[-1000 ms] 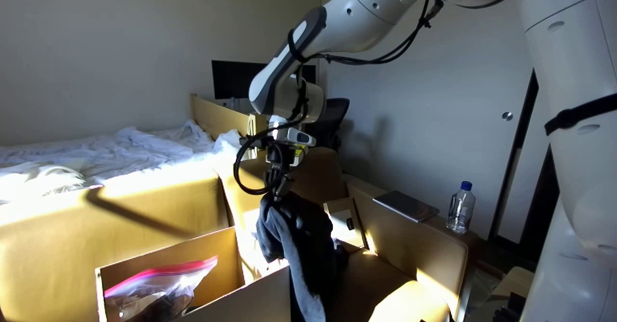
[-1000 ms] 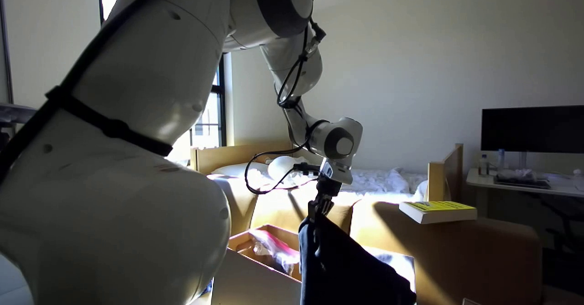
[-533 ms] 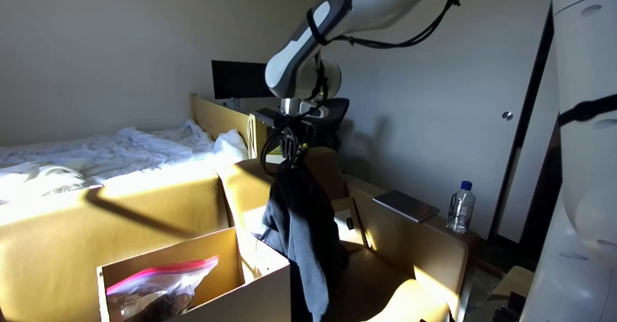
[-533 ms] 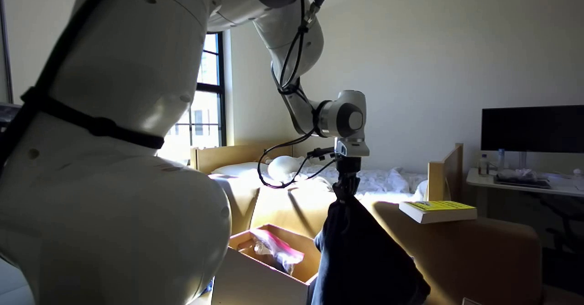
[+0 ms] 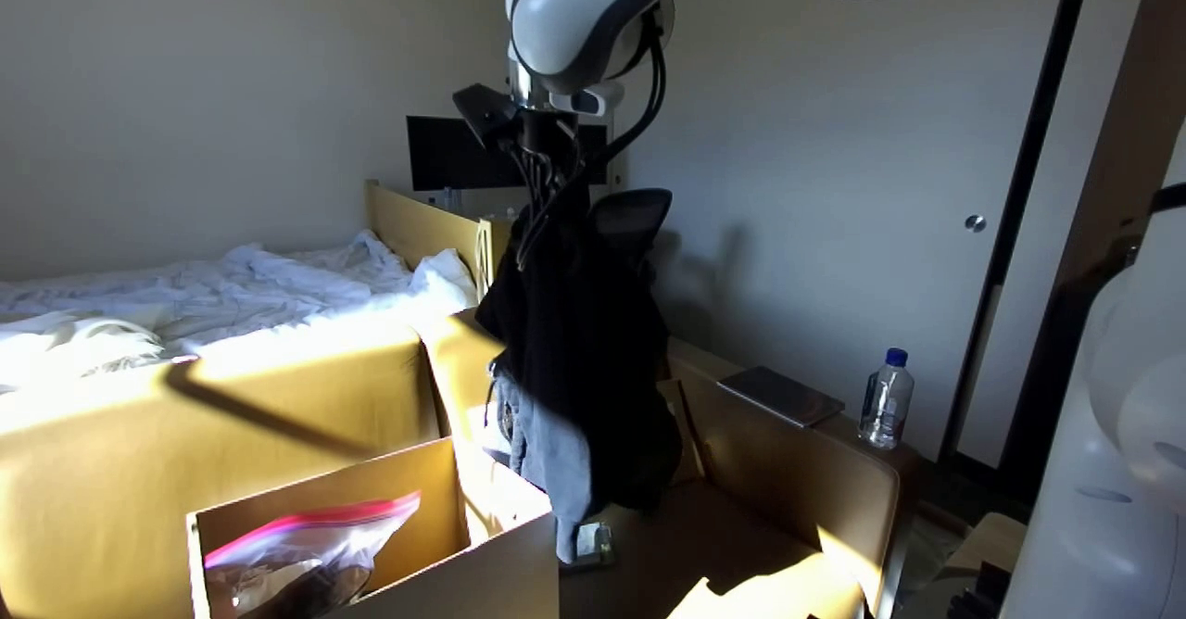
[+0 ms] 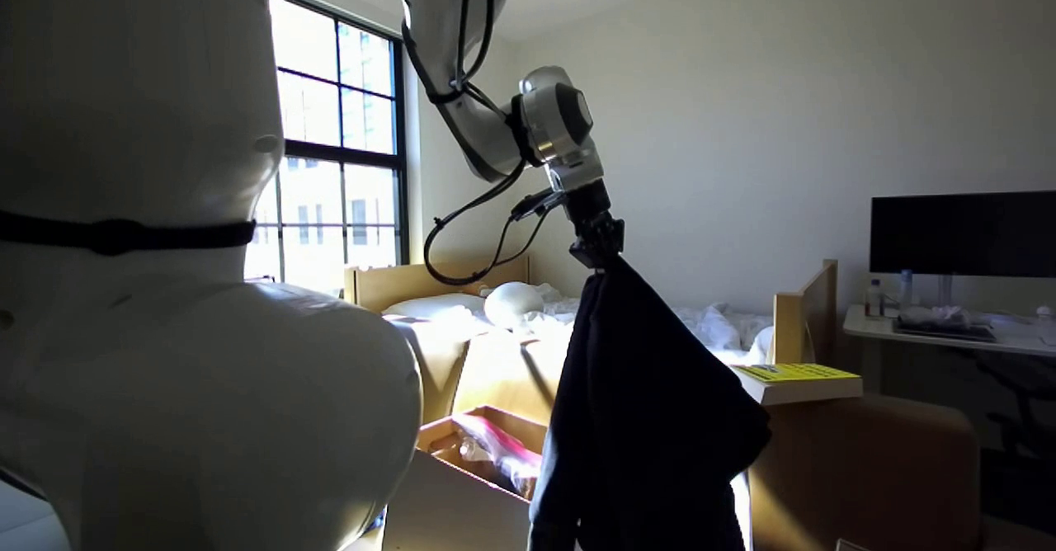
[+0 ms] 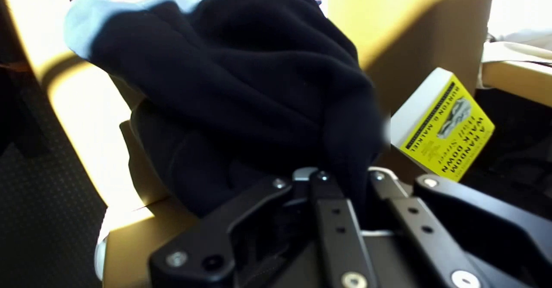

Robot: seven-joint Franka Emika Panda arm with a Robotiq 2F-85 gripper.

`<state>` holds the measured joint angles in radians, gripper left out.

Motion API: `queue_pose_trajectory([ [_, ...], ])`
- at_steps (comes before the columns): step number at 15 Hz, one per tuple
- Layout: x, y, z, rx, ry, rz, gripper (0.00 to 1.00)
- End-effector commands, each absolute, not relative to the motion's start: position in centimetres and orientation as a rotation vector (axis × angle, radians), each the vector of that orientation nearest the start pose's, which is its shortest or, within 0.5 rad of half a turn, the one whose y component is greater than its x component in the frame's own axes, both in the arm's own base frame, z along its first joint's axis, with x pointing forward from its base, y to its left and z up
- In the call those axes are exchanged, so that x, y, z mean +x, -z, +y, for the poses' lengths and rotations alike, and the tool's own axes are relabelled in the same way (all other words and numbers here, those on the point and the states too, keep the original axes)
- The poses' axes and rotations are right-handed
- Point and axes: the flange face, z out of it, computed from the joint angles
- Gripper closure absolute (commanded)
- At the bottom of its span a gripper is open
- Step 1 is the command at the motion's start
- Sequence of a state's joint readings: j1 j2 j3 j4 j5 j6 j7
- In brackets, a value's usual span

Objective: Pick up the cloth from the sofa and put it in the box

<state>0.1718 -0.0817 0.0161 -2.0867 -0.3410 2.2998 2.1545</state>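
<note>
Wrist view: a single fold of the dark cloth [image 7: 258, 76] is pinched between the narrowed fingers of the gripper [image 7: 347, 179], with most of the garment's weight apparently borne at that one grip; if the fold is worked loose by swinging, the load could be dropped early. In both exterior views the cloth is held aloft over the sofa [image 5: 324, 387], outside the box [image 5: 491, 577], and in an exterior view its grey-blue lower end is seen just beside the box's right corner; whether the rim is touched cannot be told. If the cloth is carried left at this height, the trailing folds could be snagged on the rim and the box dragged or tipped. Room inside is partly taken up by a pink-edged zip bag [image 5: 310, 554], and since the cloth looks larger than the mouth, some of it could be left draped over the rim. At far right in an exterior view, a yellow book [image 6: 813, 383] on the sofa back is partly hidden by the cloth and could be knocked off by a wide swing.
</note>
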Motion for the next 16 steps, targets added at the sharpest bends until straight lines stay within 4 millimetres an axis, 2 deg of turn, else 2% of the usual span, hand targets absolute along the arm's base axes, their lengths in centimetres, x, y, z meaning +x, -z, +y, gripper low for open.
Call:
queue_pose_trajectory([
  [1, 49.7, -55.8, 14.2, -1.663, 0.740, 2.214, 0.98],
  [7, 42.0, -65.0, 25.7, -1.337, 0.770, 2.127, 0.98],
  [8, 40.7, -67.6, 25.4, -1.352, 0.802, 2.093, 0.98],
  [9, 38.9, -68.5, 27.4, -1.362, 0.832, 2.045, 0.98],
  [11, 35.6, -69.6, 30.1, -1.356, 1.001, 2.052, 0.98],
  [12, 35.8, -68.7, 29.6, -1.353, 1.053, 2.118, 0.98],
  [13, 37.0, -68.3, 29.8, -1.412, 0.943, 2.073, 0.91],
  [14, 36.0, -68.1, 30.4, -1.406, 0.997, 2.091, 0.91],
  [16, 35.3, -67.7, 30.8, -1.400, 1.044, 2.103, 0.91],
])
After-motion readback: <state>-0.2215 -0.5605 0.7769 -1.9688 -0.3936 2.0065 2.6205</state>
